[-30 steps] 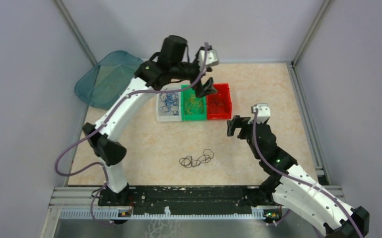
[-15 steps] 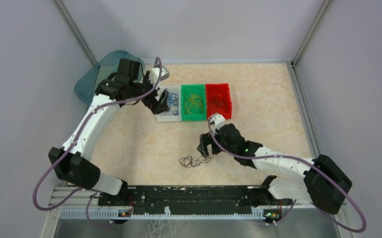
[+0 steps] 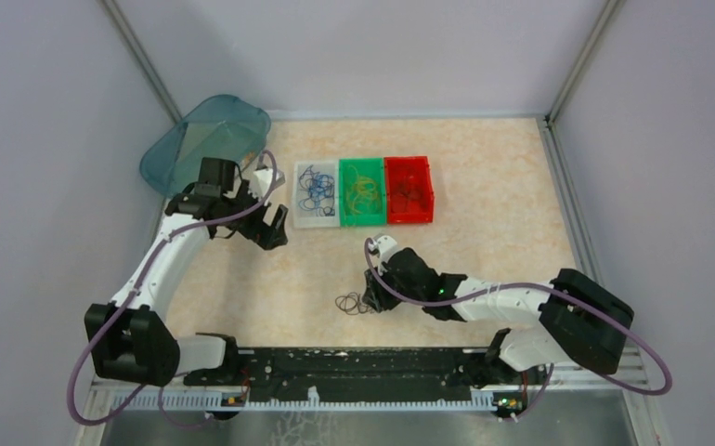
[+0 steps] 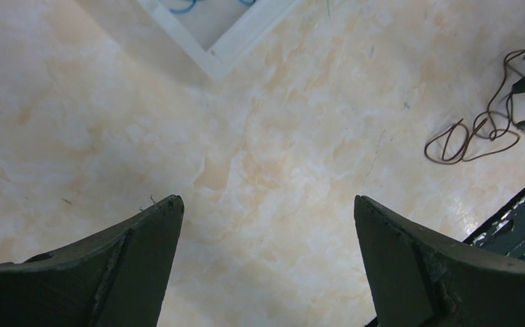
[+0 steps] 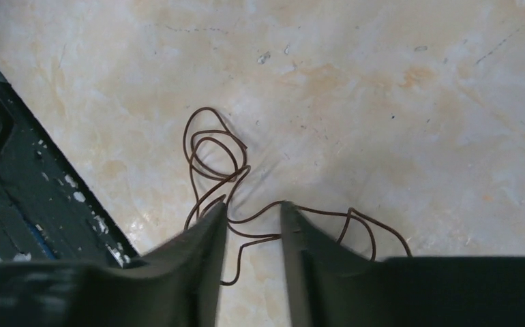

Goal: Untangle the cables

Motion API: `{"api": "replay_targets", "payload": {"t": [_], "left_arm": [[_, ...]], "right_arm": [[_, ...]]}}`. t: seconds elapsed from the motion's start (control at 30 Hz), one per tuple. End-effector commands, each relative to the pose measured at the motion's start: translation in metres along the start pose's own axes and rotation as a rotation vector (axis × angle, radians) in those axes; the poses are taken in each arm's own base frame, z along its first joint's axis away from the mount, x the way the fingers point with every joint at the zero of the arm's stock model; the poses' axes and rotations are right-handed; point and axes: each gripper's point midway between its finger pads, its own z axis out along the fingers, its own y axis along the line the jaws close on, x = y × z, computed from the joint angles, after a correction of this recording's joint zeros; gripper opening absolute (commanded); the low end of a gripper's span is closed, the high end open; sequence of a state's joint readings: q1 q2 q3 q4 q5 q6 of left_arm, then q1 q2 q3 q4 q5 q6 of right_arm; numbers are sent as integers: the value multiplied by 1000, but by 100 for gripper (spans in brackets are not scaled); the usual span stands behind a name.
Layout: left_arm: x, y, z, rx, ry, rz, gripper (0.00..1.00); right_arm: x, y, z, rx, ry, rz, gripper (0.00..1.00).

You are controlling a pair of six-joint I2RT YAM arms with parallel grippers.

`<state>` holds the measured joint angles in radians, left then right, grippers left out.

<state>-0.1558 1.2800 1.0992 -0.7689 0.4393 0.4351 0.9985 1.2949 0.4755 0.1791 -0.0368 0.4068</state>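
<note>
Two grippers: left gripper [image 4: 266, 203] spread wide above beige marbled tabletop [image 4: 246, 136]; right gripper [image 5: 253, 208] narrowly parted.
Thin dark-brown curly wire [image 5: 238, 172]: lay looped on the tabletop, one strand crossing the right gap.

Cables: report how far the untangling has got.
Sorted: blue strands in the white bin, yellow strands in the green bin, dark strands in the red bin. In hand: the right gripper straddles the brown tangle, jaws narrowly apart. Left: separating that tangle; the left gripper hangs open.
</note>
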Motion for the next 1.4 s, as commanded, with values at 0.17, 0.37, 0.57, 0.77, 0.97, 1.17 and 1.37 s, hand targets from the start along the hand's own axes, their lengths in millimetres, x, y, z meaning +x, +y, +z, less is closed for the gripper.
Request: {"api": "replay_targets", "payload": {"t": [0.17, 0.37, 0.57, 0.77, 0.97, 1.17, 1.37], "left_arm": [[25, 17, 11, -62, 11, -35, 100], [26, 19, 12, -70, 9, -39, 100], [35, 18, 15, -81, 7, -39, 100], [36, 19, 14, -95, -11, -32, 100], [32, 22, 12, -110, -17, -34, 100], [28, 24, 10, -115, -29, -33, 100], [25, 24, 9, -112, -37, -25, 100]], "right_arm": [[-44, 19, -12, -20, -92, -16, 18], [-73, 28, -36, -24, -149, -36, 30], [-59, 36, -39, -78, -97, -56, 58], [-24, 27, -19, -68, -6, -57, 58], [-14, 30, -6, -97, 24, -64, 41], [-42, 23, -12, -17, -23, -97, 0], [-145, 3, -62, 74, -261, -67, 0]]}}
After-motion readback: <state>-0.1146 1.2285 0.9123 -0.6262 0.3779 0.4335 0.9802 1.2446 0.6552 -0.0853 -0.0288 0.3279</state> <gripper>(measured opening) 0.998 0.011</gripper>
